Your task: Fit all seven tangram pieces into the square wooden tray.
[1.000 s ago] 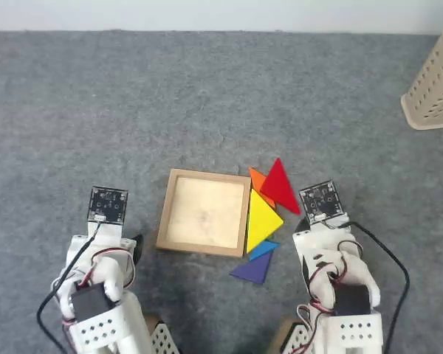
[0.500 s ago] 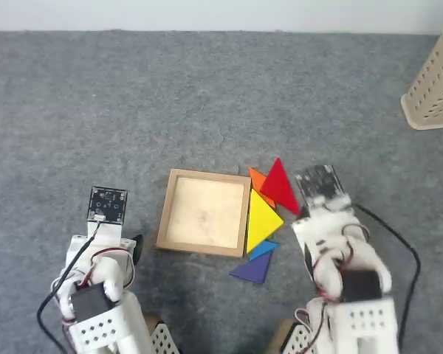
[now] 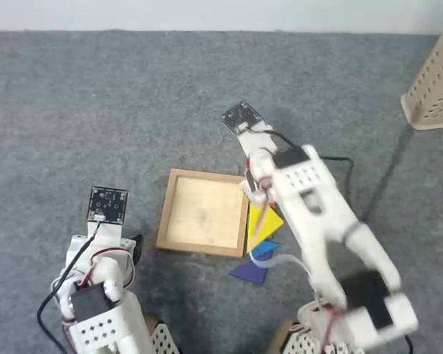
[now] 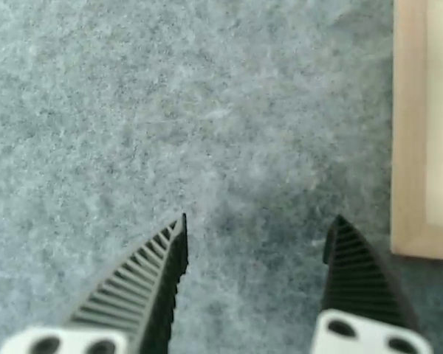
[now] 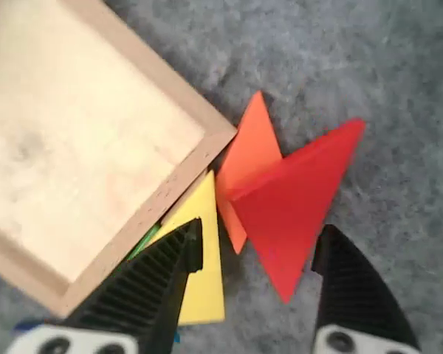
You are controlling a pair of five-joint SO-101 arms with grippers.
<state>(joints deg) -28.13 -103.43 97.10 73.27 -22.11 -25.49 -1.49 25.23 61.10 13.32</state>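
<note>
The right gripper (image 5: 260,230), jaws wide, hangs over the red triangle (image 5: 295,199), which lies partly on the orange triangle (image 5: 251,151) just right of the empty tray (image 5: 170,188); advised: descend straight, pinch red alone; the left gripper (image 4: 257,221), equally wide, rests near-left of the tray.

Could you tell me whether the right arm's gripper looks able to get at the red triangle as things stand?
Probably yes: the right gripper hangs open over the red triangle, and nothing covers it. The orange triangle lies against one edge, which might crowd a finger.
</note>
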